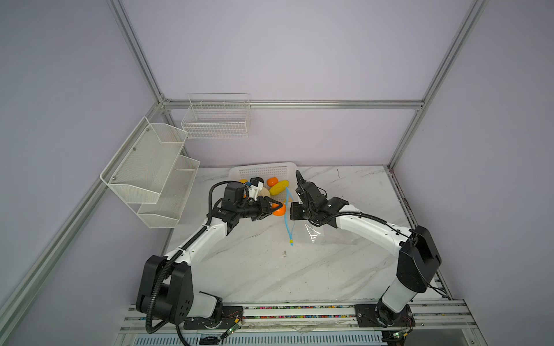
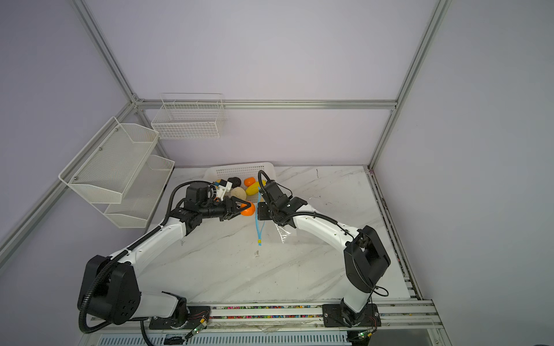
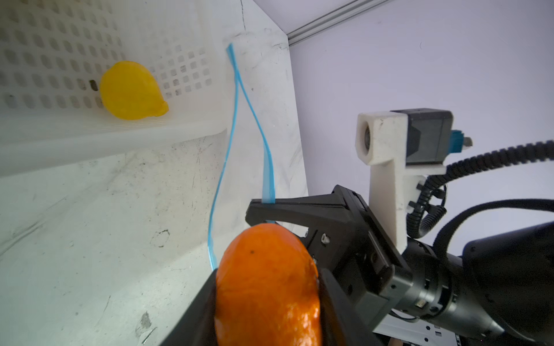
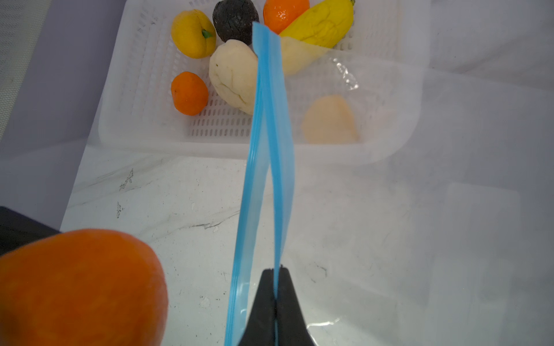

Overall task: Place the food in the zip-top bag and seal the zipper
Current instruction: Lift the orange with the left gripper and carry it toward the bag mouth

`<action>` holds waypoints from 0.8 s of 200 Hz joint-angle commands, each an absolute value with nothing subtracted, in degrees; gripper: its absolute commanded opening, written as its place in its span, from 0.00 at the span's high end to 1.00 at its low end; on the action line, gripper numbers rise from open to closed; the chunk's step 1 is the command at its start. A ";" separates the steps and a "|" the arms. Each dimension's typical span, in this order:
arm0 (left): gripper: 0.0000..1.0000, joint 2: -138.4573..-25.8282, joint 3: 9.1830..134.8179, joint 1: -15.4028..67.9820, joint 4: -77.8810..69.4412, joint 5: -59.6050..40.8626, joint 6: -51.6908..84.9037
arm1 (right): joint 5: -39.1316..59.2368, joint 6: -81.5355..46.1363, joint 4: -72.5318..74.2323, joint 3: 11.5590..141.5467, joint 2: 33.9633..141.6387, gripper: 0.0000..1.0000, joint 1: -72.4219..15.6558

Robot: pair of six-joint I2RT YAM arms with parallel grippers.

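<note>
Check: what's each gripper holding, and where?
Left gripper holds an orange across its sides. Right gripper pinches one lip of the blue zipper strip.

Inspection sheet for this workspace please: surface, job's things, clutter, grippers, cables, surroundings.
Surface: marble table, scuffed.
Job's things: orange held beside the bag mouth; clear bag on the table; zipper parted; other food in the white basket.
Clutter: small dark scrap, unclear what.
Grippers: left gripper shut on the orange; right gripper shut on one zipper lip, lifting it.
Cables: black conduit along each arm, looped at the left base.
Surroundings: wire racks on the walls; aluminium frame.
</note>
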State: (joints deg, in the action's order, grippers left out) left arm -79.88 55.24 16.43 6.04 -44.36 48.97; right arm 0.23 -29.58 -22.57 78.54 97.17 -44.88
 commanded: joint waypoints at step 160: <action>0.61 -84.37 48.52 20.35 -4.63 -43.07 52.91 | 3.95 -33.57 -20.24 79.87 92.59 1.00 -43.51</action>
